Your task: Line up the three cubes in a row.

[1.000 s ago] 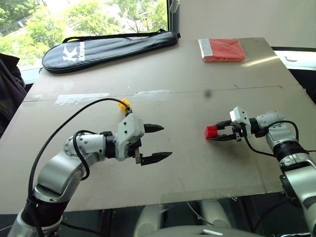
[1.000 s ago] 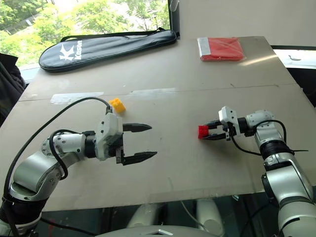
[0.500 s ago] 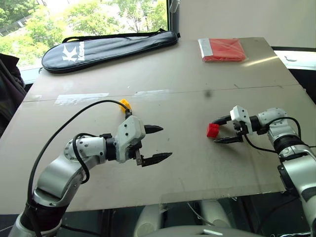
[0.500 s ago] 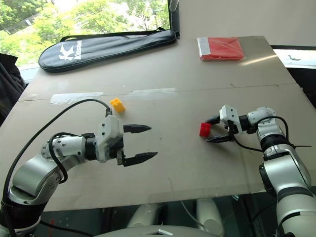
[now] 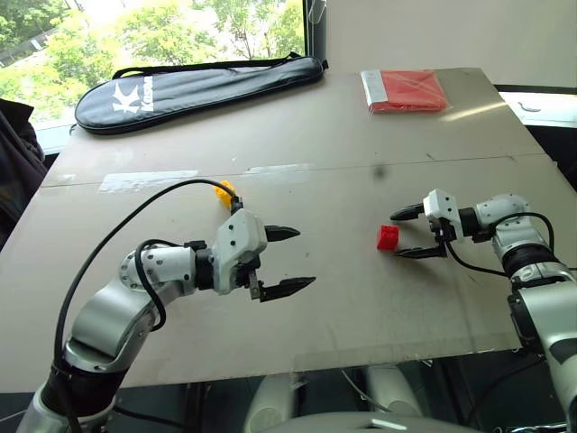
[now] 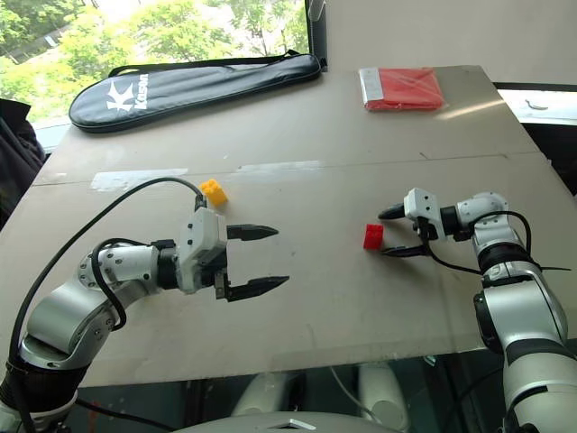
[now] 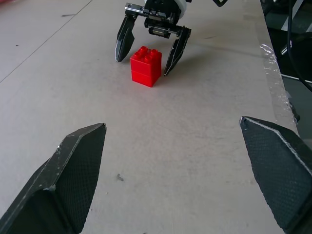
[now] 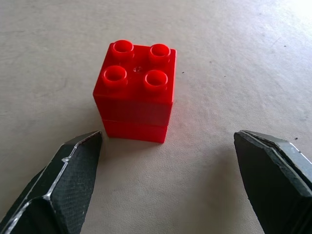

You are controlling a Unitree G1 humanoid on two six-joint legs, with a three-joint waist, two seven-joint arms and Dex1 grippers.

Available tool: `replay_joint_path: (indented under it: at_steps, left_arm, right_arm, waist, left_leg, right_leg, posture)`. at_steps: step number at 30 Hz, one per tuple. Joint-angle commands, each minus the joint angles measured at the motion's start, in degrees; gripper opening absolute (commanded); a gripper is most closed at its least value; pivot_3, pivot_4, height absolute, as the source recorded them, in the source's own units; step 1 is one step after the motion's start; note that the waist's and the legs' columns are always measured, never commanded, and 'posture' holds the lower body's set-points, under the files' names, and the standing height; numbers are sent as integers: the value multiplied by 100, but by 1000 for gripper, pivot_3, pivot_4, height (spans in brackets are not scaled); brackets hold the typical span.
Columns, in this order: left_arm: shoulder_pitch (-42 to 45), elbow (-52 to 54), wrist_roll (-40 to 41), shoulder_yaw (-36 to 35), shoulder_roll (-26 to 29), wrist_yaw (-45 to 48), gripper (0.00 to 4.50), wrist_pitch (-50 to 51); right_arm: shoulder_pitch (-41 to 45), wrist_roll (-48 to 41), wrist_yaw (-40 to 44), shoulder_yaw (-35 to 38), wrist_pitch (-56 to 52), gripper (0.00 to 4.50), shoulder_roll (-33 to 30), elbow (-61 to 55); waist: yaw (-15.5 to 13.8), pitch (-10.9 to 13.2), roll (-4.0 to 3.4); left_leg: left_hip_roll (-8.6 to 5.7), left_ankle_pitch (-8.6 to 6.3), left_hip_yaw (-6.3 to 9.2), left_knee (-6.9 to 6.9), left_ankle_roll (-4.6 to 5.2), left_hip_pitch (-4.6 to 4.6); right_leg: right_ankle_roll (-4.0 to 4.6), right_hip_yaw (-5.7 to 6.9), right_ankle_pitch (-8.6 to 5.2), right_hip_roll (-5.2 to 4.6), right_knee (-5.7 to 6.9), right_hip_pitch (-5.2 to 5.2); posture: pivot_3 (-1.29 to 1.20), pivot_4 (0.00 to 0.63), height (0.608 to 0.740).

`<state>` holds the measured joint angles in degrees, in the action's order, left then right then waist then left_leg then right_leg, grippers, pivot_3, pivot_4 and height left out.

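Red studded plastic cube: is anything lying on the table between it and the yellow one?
Nothing visible. The tabletop between the red studded plastic cube and the yellow studded plastic cube is bare; the open left hand hovers nearer the robot than that line.

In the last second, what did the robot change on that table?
The right end effector let go of the small red studded plastic cube, opened and drew back; the cube stands free on the table. The left end effector stayed open in place, and the small yellow studded plastic cube did not move.
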<state>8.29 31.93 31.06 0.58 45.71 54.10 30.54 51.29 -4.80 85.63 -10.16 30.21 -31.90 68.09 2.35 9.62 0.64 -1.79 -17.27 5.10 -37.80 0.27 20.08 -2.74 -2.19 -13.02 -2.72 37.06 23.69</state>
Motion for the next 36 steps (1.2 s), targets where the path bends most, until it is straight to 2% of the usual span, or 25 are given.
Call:
replay_joint_path:
  at_steps: [1, 10, 14, 18, 21, 26, 30, 34, 36]
  left_arm:
    - [62, 63, -14, -4, -6, 56, 4500, -121]
    - [92, 44, -96, 80, -77, 76, 4500, -134]
    - [69, 32, -98, 76, -69, 97, 4500, -157]
    - [-201, 125, -60, -105, -47, -1, 4500, -151]
    - [-754, 163, -163, -468, -405, -477, 4500, -456]
    - [-1630, 303, -310, -876, -967, -1011, 4500, -942]
    - [-2230, 406, -555, -1207, -1789, -1837, 4500, -1438]
    - [-2770, 615, -1128, -1182, -2418, -2634, 4500, -1783]
    - [-3207, 657, -1512, -1205, -2764, -3029, 4500, -2104]
  right_arm:
    - [94, 180, -304, 141, -54, 4418, -39, 21]
    - [100, 379, -504, 229, -77, 4418, -34, 3]
    - [51, 323, -335, 310, -55, 4418, -23, -111]
    - [-45, 113, -151, 473, -59, 4418, -92, -414]
    - [-228, -123, -95, 688, -80, 4418, -250, -898]
    - [-711, -750, -44, 1086, -742, 4418, -412, -2071]
    - [-1466, -1719, -208, 1503, -2169, 4418, -440, -3841]
    - [-2566, -2502, -594, 1775, -3248, 4418, -407, -5523]
    - [-3427, -2857, -804, 1982, -3486, 4418, -341, -6366]
  waist:
    - [0, 0, 0]
    - [0, 0, 0]
    - [0, 0, 0]
    - [3, 0, 0]
    - [0, 4, -7]
    - [-17, 5, -8]
    - [-41, 4, -9]
    - [-107, 3, -11]
    - [-179, 0, -12]
  left_leg:
    - [0, 0, 0, -3, 0, 0]
    - [-2, -1, -2, -30, 2, 0]
    - [-5, -3, -2, -45, 6, 0]
    - [-5, -5, -1, -47, 8, -1]
    - [-3, -7, -2, -46, 7, 0]
    - [-2, -14, -1, -46, 8, 3]
    - [0, -25, 2, -47, 26, 4]
    - [0, -29, 16, -49, 29, 15]
    - [-1, -30, 19, -49, 30, 20]
  right_leg:
    - [0, 0, 0, 0, 2, 0]
    - [0, -3, 0, 3, 28, -2]
    - [0, -4, 0, 6, 46, -2]
    - [0, -4, 0, 6, 52, 0]
    - [0, -7, 0, 0, 53, 3]
    - [0, -8, -1, -7, 49, 5]
    - [0, -11, -1, -11, 49, 3]
    - [0, -12, -1, -14, 40, 4]
    - [0, -9, -1, -14, 35, 5]
  posture:
    - [0, 150, 722]
    - [0, 150, 722]
    - [0, 150, 722]
    - [0, 150, 722]
    - [0, 150, 722]
    - [0, 150, 722]
    - [0, 150, 722]
    - [0, 150, 722]
    - [0, 150, 722]
